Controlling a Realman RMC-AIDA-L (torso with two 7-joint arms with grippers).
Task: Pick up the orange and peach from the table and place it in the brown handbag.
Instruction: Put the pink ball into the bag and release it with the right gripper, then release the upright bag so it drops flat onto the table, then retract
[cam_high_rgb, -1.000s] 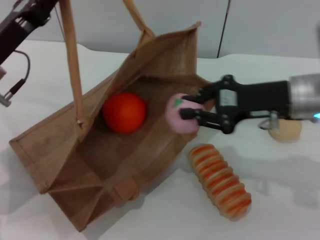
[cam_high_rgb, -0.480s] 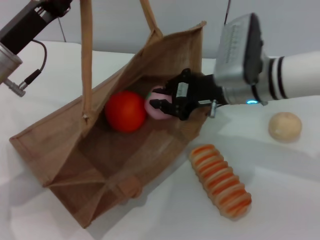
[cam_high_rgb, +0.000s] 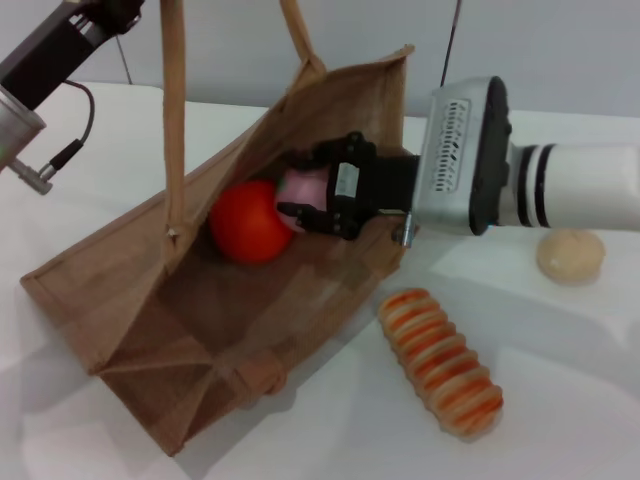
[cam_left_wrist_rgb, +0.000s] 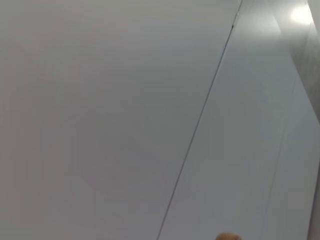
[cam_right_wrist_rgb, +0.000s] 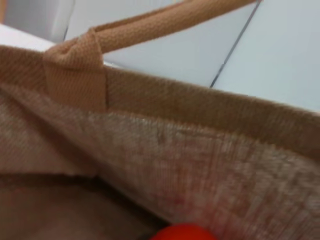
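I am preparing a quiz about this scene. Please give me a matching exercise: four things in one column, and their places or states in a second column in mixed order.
Things:
1. orange
2. peach
3. striped ridged piece
4. beige ball

Places:
A. on the table beside the brown handbag
B. being released by the right end effector
C. lying free inside the handbag
D. on the table under the right arm

Pairs: 1-C, 2-B, 3-A, 4-D

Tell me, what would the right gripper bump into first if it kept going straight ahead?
Probably the orange. The right gripper, opening around the peach, points into the brown handbag, where the orange lies just ahead, though depth is unclear.
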